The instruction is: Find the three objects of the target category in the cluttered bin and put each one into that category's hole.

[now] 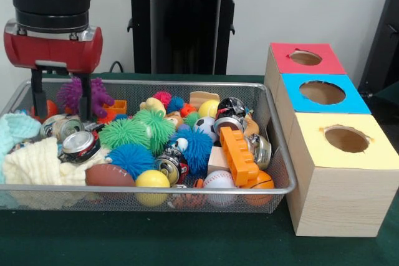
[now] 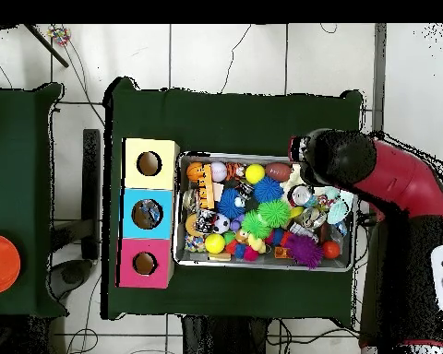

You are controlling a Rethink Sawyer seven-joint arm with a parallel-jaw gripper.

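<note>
A wire mesh bin (image 1: 187, 190) holds a jumble of toys. There are drink cans (image 1: 80, 146), a brown football (image 1: 110, 175), a yellow ball (image 1: 152, 179), a baseball (image 1: 219, 180), a soccer ball (image 1: 205, 126), green (image 1: 124, 132) and blue (image 1: 131, 157) spiky balls and an orange block (image 1: 238, 156). My gripper (image 1: 60, 113) hangs open over the bin's left end, its tips well above the toys (image 1: 59, 126), with a purple spiky toy (image 1: 72, 93) behind it. In the overhead view the arm (image 2: 391, 180) covers the gripper and only a corner of that end of the bin (image 2: 262, 155).
Three wooden boxes stand beside the bin, each with a round hole in its top: red (image 1: 305, 58), blue (image 1: 322, 92) and yellow (image 1: 346, 139). A cream cloth (image 1: 34, 163) fills the bin's left corner. An orange disc (image 2: 1, 263) lies on a separate table.
</note>
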